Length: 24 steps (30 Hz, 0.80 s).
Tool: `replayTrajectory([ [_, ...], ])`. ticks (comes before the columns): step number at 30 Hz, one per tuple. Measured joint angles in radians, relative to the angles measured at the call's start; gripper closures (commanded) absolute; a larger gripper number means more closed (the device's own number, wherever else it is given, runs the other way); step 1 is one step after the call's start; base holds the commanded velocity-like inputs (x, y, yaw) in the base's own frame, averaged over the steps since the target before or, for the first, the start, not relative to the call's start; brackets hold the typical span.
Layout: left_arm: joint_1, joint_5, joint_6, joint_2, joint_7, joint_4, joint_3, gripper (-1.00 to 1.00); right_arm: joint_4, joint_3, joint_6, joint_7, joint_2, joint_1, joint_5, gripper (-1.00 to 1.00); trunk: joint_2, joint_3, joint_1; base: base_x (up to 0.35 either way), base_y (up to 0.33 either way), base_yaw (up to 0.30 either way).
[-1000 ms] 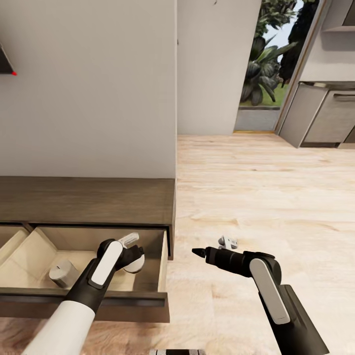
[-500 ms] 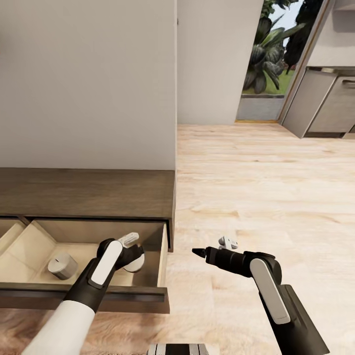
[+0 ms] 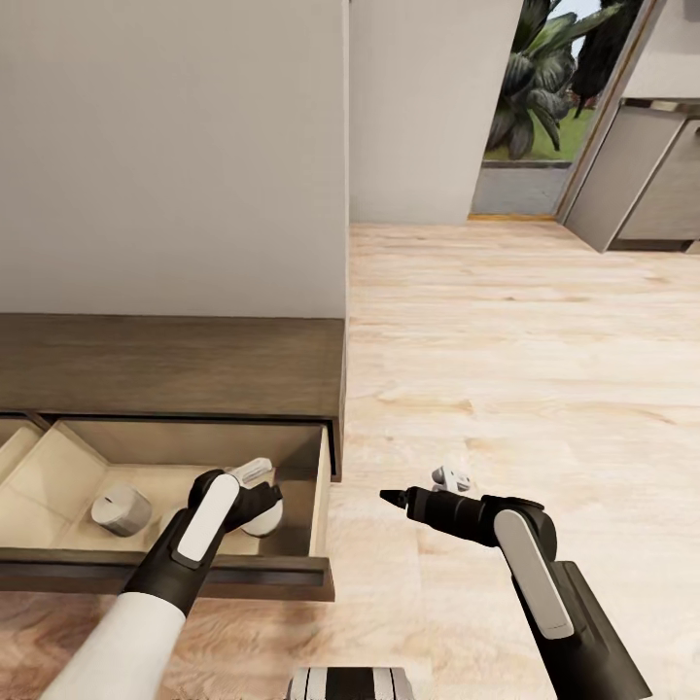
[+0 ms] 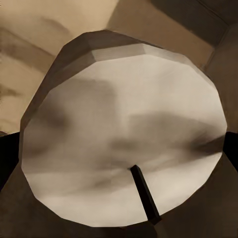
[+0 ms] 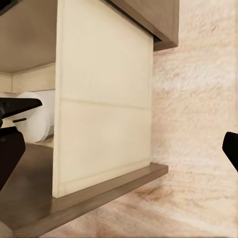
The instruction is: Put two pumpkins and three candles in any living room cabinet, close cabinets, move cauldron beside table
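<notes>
Pale wood floor (image 3: 506, 340), plain grey wall (image 3: 175, 146), doorway (image 3: 535, 107) onto greenery.

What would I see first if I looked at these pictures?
First, the left gripper holding a white candle over the open drawer of the brown cabinet. Another candle lies in the drawer. The right gripper hangs over the wooden floor.

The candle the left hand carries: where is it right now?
In the head view the candle is in the left hand, over the open right drawer of the cabinet, right of a second candle lying on the drawer floor.
</notes>
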Motion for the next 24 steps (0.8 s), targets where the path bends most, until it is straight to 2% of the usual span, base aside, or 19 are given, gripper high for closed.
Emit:
replayTrajectory([
  [4, 0.000, -0.001, -0.001, 0.002, 0.002, 0.000, 0.000, 1.00, 0.000, 0.000, 0.000, 0.000, -0.003, 0.000, 0.000, -1.00, -0.001, -0.015, 0.002, 0.000, 0.000, 0.000],
  [16, 0.000, 0.001, -0.002, -0.004, 0.002, -0.003, 0.001, 1.00, 0.001, 0.000, 0.000, 0.000, -0.007, 0.000, -0.001, -1.00, -0.001, -0.016, 0.002, 0.000, 0.000, 0.000],
  [17, 0.000, 0.001, -0.002, -0.004, 0.002, -0.003, 0.001, -1.00, 0.001, 0.000, 0.000, 0.000, -0.007, 0.000, -0.001, -1.00, -0.001, -0.016, 0.002, 0.000, 0.000, 0.000],
  [24, 0.000, 0.000, -0.001, -0.005, 0.002, -0.003, 0.002, -1.00, 0.002, 0.000, 0.000, 0.000, -0.007, 0.000, -0.001, -1.00, -0.001, -0.016, 0.002, 0.000, 0.000, 0.000],
])
